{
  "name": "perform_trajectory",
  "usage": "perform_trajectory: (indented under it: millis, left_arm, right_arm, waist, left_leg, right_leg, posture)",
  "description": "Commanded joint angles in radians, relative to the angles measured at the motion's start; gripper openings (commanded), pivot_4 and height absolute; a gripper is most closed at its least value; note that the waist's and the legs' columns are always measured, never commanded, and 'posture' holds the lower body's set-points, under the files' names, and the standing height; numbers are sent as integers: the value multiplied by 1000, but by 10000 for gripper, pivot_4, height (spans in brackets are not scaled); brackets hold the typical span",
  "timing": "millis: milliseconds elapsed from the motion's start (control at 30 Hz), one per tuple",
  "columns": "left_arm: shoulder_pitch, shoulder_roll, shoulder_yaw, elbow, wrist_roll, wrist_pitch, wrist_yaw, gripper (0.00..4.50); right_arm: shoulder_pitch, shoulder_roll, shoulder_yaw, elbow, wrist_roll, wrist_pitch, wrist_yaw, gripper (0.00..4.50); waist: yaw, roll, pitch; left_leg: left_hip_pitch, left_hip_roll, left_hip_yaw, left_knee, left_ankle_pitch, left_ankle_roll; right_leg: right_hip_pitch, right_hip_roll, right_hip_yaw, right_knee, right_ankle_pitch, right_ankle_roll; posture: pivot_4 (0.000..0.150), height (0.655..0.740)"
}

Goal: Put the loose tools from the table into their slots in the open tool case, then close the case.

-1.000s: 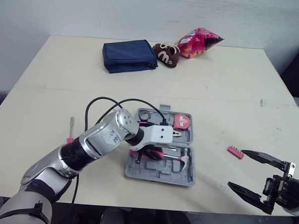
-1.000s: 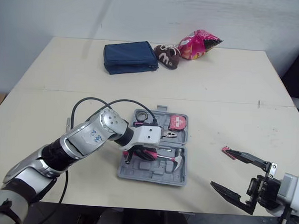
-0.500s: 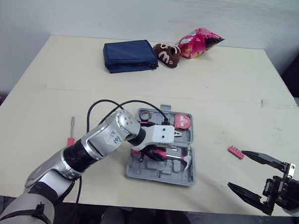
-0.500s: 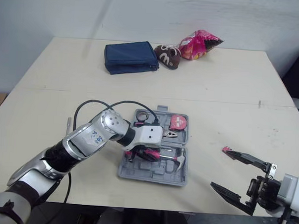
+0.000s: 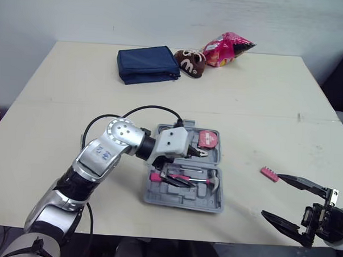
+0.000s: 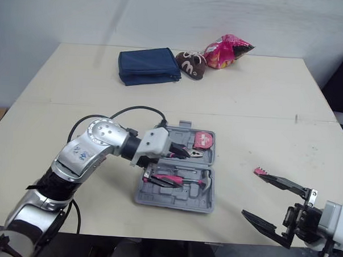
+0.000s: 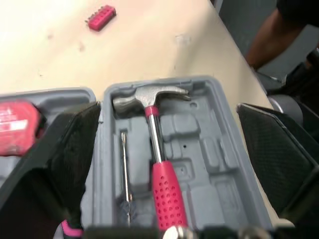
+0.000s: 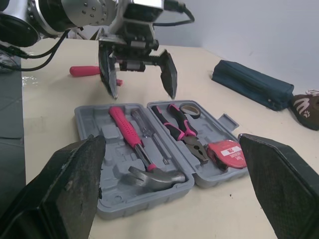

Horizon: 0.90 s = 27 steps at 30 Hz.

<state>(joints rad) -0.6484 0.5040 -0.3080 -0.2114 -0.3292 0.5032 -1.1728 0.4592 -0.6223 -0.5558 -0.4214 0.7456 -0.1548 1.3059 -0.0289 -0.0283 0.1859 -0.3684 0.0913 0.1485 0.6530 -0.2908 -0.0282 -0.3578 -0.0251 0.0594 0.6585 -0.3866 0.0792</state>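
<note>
Left end effector [image 8: 143, 89] hangs wide open and empty over the open tool case [image 5: 182, 203]. I see my right end effector [image 5: 271, 195], also open and empty, near the pink bit holder [image 5: 269, 174] lying loose on the bench [image 5: 247, 97].

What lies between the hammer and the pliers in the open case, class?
A screwdriver lies in its slot between the hammer and the pliers; the right wrist view shows this clearly.
</note>
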Motion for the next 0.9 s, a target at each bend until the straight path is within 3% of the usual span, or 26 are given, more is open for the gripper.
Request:
perform_trajectory:
  millis: [33, 200, 467, 900]
  left_arm:
    - [59, -11, 22, 47, 11, -140, -6, 22323]
    - [136, -42, -23, 100, 71, -177, 49, 239]
    - [162, -70, -53, 145, 142, -205, 111, 239]
    - [154, -21, -138, 191, 260, -145, 110, 239]
  right_arm:
    - [3, 3, -12, -3, 4, -16, 2, 45000]
    - [0, 3, -12, 3, 2, -18, 4, 45000]
    - [4, -2, -26, 7, 5, -15, 7, 45000]
    - [6, 2, -28, 11, 3, -21, 5, 45000]
  waist:
    - [1, 0, 0]
    - [1, 0, 0]
    - [1, 0, 0]
    - [1, 1, -1]
  left_leg:
    - [0, 0, 0, 0, 0, 0]
    - [0, -1, 0, 0, 0, 0]
    - [0, -1, 0, 0, 0, 1]
    - [1, -1, 0, 0, 0, 1]
  right_leg:
    - [0, 0, 0, 0, 0, 0]
    - [0, 0, 0, 0, 0, 0]
    - [0, -1, 0, 0, 0, 0]
    - [2, 0, 0, 0, 0, 0]
  posture:
    - [1500, 7400]
    - [1500, 7400]
    - [1500, 7400]
    - [1500, 7400]
